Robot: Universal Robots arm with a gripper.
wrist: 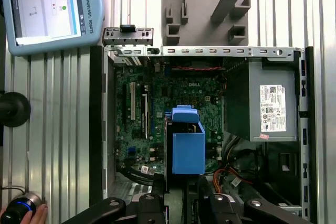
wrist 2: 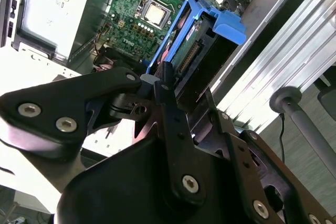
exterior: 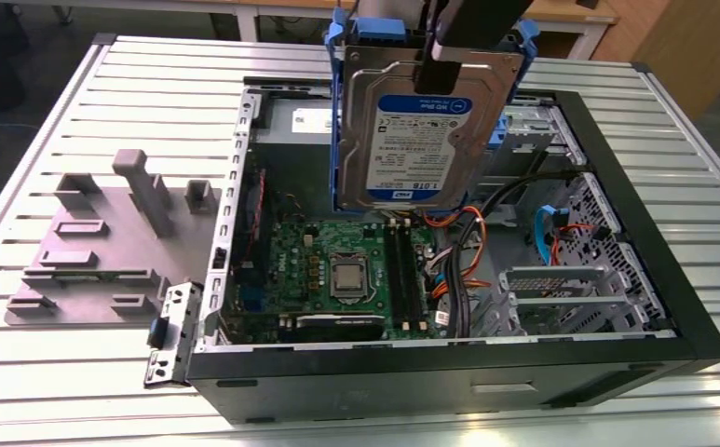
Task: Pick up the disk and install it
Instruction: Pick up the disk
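Toward the edge of the tabletop (exterior: 74, 382) on the exterior view's left I see a grey fixture plate (exterior: 92, 256). The open computer case (exterior: 459, 377) sits mid-tabletop. Above its motherboard (exterior: 334, 270) my pincer (exterior: 440, 71) is clamped on the top edge of the disk (exterior: 422, 149), which hangs upright beneath it.

Ribbed metal table (exterior: 111, 84), open black computer case (exterior: 459, 377) on it, grey fixture plate (exterior: 111, 247) just beside the case

disk (exterior: 425, 140): silver-grey body is seen; label is printed white and blue; side rails are coloured blue
motherboard (exterior: 334, 265): green is shown
computer case (exterior: 459, 377): black outside, grey metal inside
table (exterior: 74, 391): silver, ribbed in parallel stripes
fixture block (exterior: 87, 270): plain grey
cables (exterior: 456, 265): orange and black are seen
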